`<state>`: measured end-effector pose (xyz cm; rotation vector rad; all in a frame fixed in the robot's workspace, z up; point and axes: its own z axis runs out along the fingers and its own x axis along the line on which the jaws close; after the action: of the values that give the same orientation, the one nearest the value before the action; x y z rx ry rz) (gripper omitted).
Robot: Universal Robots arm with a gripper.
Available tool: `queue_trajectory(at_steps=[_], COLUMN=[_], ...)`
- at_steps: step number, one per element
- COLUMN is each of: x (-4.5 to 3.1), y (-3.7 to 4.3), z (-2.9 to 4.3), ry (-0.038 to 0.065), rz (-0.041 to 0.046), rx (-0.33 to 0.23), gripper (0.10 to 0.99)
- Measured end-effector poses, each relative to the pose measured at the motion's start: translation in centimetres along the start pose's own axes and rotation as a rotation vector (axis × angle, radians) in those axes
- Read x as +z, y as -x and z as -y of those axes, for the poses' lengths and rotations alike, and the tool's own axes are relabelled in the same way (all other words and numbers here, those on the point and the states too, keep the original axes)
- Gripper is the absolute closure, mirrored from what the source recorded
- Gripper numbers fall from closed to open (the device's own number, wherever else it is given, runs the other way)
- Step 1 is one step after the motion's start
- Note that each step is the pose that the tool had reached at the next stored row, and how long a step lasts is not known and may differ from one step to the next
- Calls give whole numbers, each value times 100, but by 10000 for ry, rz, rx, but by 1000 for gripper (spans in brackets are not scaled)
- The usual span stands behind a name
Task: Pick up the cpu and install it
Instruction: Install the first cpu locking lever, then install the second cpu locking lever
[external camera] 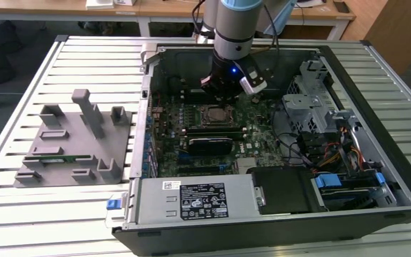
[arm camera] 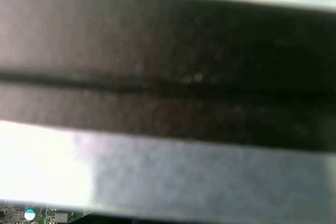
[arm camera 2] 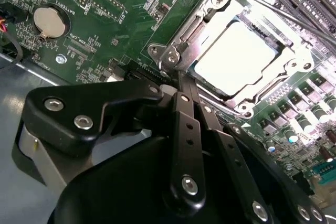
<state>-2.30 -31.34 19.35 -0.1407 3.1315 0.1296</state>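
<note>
The cpu (arm camera 2: 236, 59) is a silvery-white square lying flat in the motherboard socket, with the metal socket frame (arm camera 2: 210, 9) around its edges. In the exterior view the cpu (external camera: 217, 114) sits near the middle of the green board inside the open computer case. My gripper (arm camera 2: 181, 81) is shut, its black fingers (arm camera 2: 185, 129) pressed together with nothing seen between them. Their tips are just off the socket frame's corner, beside the cpu and not on it. In the exterior view the gripper (external camera: 225, 96) hangs straight down just behind the socket.
The case walls (external camera: 148, 107) ring the board. A black block (external camera: 209, 143) lies in front of the socket, a drive cage (external camera: 312, 107) and cables to the exterior view's right, a power supply (external camera: 191, 201) at the front. A grey fixture plate (external camera: 73, 144) holds a green memory stick (external camera: 62, 158).
</note>
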Motion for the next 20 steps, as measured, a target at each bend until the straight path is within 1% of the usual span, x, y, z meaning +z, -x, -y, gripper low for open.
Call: queue_trajectory(at_steps=[4,5,8,17,20], x=[-11,-144,-160,-162,-176], y=[-2,5,5,3,3], z=[-6,-37,-38,-15,-15], ry=[15,150,147,147,146], rz=[-6,7,6,5,4], rx=[-2,0,0,1,0], gripper=[980,980,980,980,980])
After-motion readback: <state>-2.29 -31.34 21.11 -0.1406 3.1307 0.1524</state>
